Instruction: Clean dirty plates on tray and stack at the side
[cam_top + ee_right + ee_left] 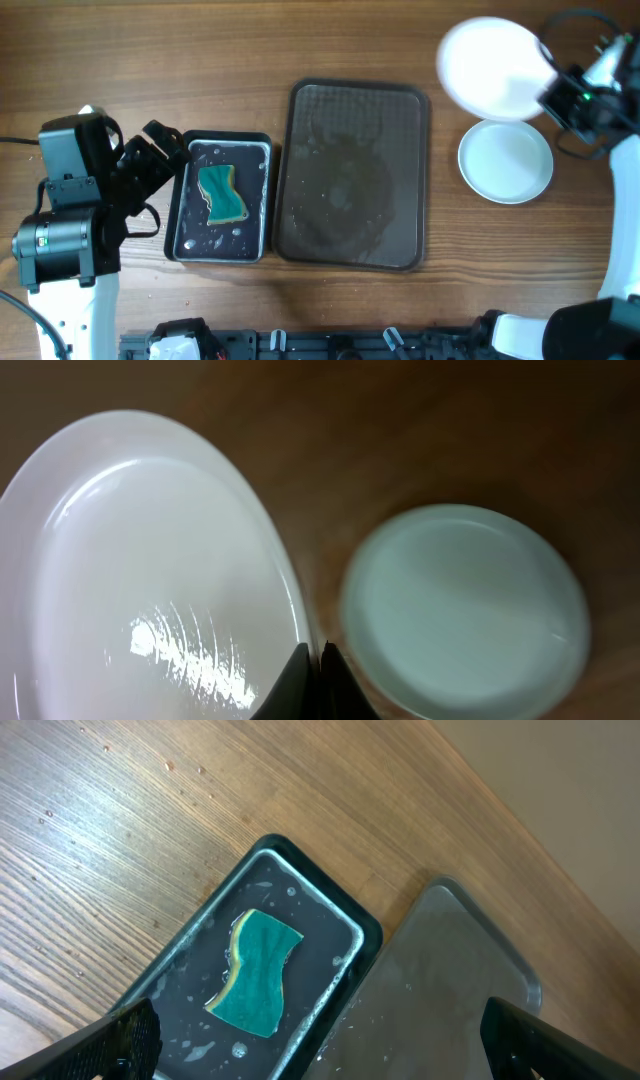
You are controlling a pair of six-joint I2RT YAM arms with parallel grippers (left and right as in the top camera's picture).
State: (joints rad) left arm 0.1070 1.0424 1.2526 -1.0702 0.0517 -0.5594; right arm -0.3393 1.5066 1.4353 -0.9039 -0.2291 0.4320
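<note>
Stacking step: the right gripper, jaws clenched on a clean plate's rim, holds it above and beside the stack. Next, the plate likely needs centring, lowering and release. The tray holds no plates. The left gripper has its jaws released.

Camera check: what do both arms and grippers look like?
Left arm: black motor housings, white lower link, small green light, black cable. Left gripper: black, blocky fingers. Right arm: white link, black cables, green light. Right gripper: black tapered fingers.
</note>
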